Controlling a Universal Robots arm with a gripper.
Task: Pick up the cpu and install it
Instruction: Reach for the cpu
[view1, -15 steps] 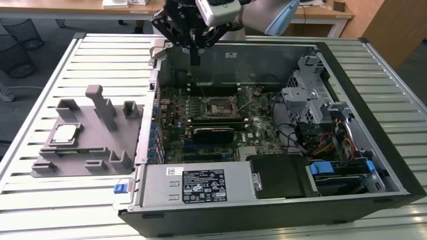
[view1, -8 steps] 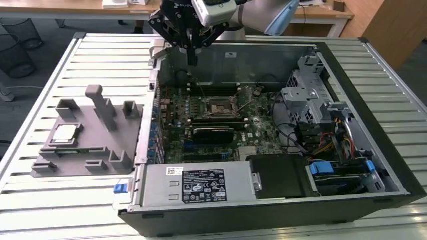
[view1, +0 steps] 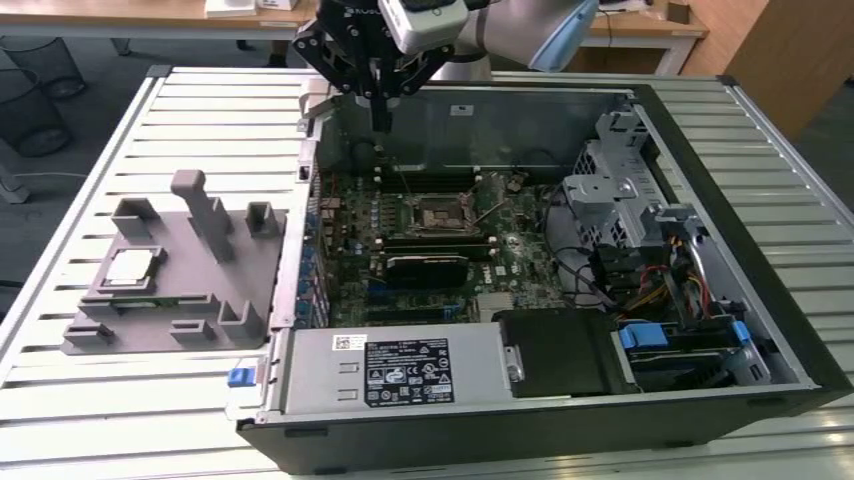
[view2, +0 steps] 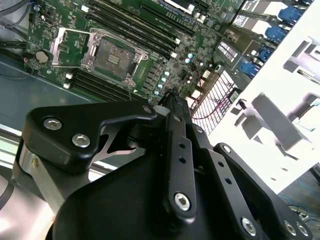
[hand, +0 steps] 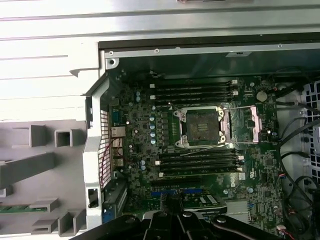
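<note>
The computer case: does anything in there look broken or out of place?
Nothing looks broken or spilled. The socket stands open and empty, while the cpu lies on the grey holder beside the case.

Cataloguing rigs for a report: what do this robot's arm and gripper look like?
Angular matte black gripper of linked bars, pinned with silver socket-head bolts. Rounded silver-grey arm with a light blue joint cap; a white camera box sits at its wrist.
</note>
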